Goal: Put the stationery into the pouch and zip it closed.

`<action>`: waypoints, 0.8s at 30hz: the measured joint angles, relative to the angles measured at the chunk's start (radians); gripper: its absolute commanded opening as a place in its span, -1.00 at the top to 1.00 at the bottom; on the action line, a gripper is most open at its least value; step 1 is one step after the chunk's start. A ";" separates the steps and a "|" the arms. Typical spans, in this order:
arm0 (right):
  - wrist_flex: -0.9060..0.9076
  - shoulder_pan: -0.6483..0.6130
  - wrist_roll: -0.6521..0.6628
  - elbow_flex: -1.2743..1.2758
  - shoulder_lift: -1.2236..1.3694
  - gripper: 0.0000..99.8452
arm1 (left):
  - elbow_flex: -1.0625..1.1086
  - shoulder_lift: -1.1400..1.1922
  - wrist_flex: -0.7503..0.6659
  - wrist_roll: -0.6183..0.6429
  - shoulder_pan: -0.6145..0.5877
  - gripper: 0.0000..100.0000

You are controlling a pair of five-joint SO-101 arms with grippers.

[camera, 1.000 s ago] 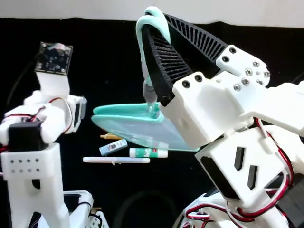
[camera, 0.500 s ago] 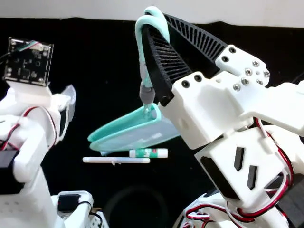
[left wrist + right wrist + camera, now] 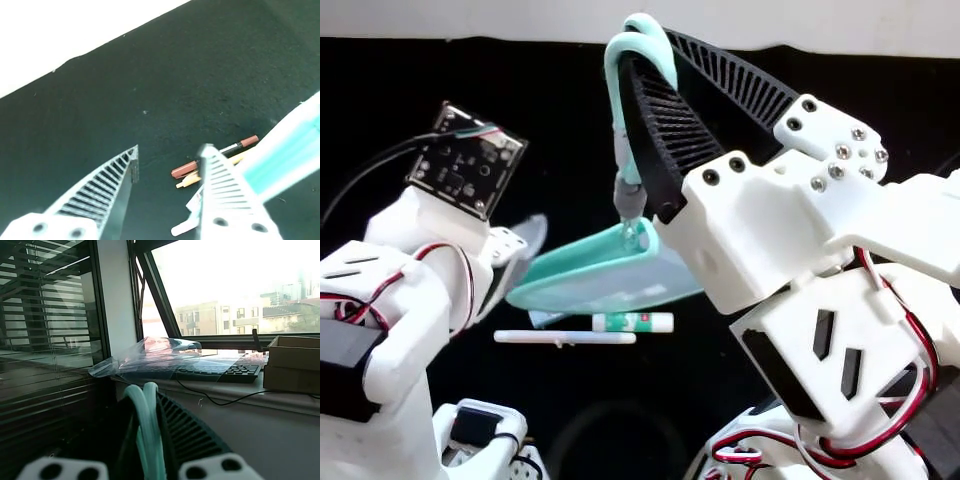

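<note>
Right gripper (image 3: 642, 55) is clamped on the teal strap (image 3: 617, 110), upper centre of the high view. The pouch (image 3: 590, 285) hangs mid-frame, contents not discernible, right end behind the right arm (image 3: 770, 230). Below lie a white-and-green tube (image 3: 632, 322) and a white pen (image 3: 565, 338).

Left wrist view: left gripper (image 3: 170, 150) spread open; brown pen (image 3: 240, 145) and yellow pencil (image 3: 187, 181) beside the pouch, lower right.

Right wrist view: strap pinched in the closed claw.

Beyond the fingers (image 3: 180, 430) of the right gripper (image 3: 150, 392), a broad window (image 3: 225, 285) admitted bright daylight (city buildings (image 3: 225, 317) outside); a keyboard (image 3: 210, 371) lay on its sill (image 3: 240, 392), blinds (image 3: 45, 390) beside. Black cloth (image 3: 175, 75) covered the table (image 3: 550, 130).
</note>
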 measured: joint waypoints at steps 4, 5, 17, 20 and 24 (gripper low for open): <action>0.028 0.000 0.000 0.000 0.000 0.99 | 0.000 0.000 0.000 -0.026 0.003 0.45; 0.035 0.000 0.000 0.000 0.000 0.99 | 0.000 0.000 0.000 -0.032 0.008 0.45; 0.038 0.000 0.000 0.000 0.000 0.99 | -0.028 -0.002 0.003 -0.040 0.095 0.45; 0.038 0.000 0.000 0.000 0.000 0.99 | -0.028 -0.002 -0.031 -0.040 0.095 0.45; 0.038 0.000 0.000 0.000 0.000 0.99 | -0.017 0.002 -0.106 -0.040 0.034 0.45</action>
